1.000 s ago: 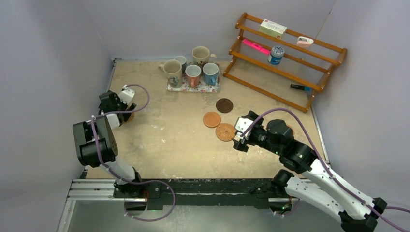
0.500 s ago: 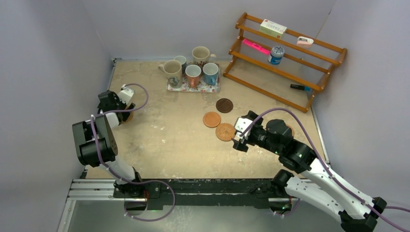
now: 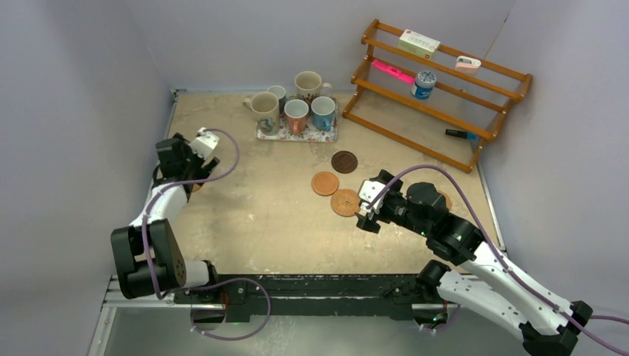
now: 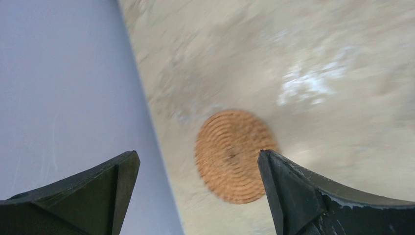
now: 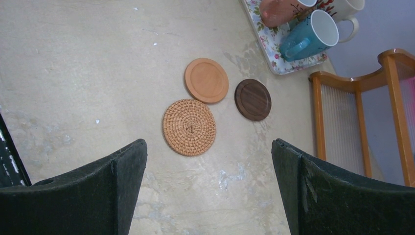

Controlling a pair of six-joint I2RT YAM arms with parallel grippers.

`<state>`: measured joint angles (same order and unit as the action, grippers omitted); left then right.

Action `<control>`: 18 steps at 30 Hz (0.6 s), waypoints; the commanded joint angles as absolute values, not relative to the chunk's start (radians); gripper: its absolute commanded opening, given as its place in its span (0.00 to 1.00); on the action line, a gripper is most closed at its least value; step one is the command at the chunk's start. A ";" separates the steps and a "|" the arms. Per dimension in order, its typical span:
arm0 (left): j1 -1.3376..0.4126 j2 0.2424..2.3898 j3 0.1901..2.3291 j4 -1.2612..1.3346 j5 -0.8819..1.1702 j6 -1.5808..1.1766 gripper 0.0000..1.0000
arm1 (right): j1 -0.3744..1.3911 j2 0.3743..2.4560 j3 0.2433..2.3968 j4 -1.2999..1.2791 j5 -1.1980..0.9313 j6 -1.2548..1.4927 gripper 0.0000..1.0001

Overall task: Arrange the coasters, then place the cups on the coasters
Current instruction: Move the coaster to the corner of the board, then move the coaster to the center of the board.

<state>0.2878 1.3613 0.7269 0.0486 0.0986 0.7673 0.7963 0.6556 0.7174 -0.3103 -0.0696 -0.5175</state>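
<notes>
status: early stage. no cup is on a coaster, and the coasters are not yet laid out as a set.

coasters, counted: four are plainly seen. three sit grouped near the middle of the table (image 3: pixel 259 215): the centre woven coaster (image 5: pixel 189 127), the smooth tan coaster (image 5: pixel 206 80) just beyond it and close to touching, and the dark brown coaster (image 5: pixel 252 99) just beside that, toward the floral tray (image 3: pixel 261 136). the left woven coaster (image 4: pixel 234 155) lies well apart from them, close to the left wall (image 4: pixel 63 88). an orange sliver (image 3: pixel 444 198) shows past the right arm in the top view. you may judge it a fifth coaster, but too little shows to confirm.

cups, counted: five cups (image 3: pixel 296 115), all upright on the floral tray at the far side: two cream, one reddish-orange, one light blue, one small grey-blue.

the left gripper (image 4: pixel 196 156) hangs above the left woven coaster, jaws spread wide, holding nothing. the right gripper (image 5: pixel 209 144) hangs near the centre woven coaster, jaws likewise wide, holding nothing.

outstanding, in my judgement: bring the stray coaster in, space all the coasters, then move all five cups.
</notes>
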 commanded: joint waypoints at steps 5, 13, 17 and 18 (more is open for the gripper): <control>-0.007 1.240 0.664 -0.054 0.048 0.695 1.00 | 0.794 0.691 0.709 -0.292 -0.044 -0.525 0.99; -0.288 1.248 0.682 -0.123 0.003 0.652 1.00 | 0.794 0.847 0.713 -0.259 0.063 -0.541 0.99; -0.410 1.250 0.683 -0.104 -0.024 0.640 1.00 | 0.795 0.938 0.712 -0.243 0.117 -0.581 0.99; -0.434 1.252 0.687 -0.097 -0.026 0.640 1.00 | 0.794 0.954 0.707 -0.232 0.124 -0.594 0.99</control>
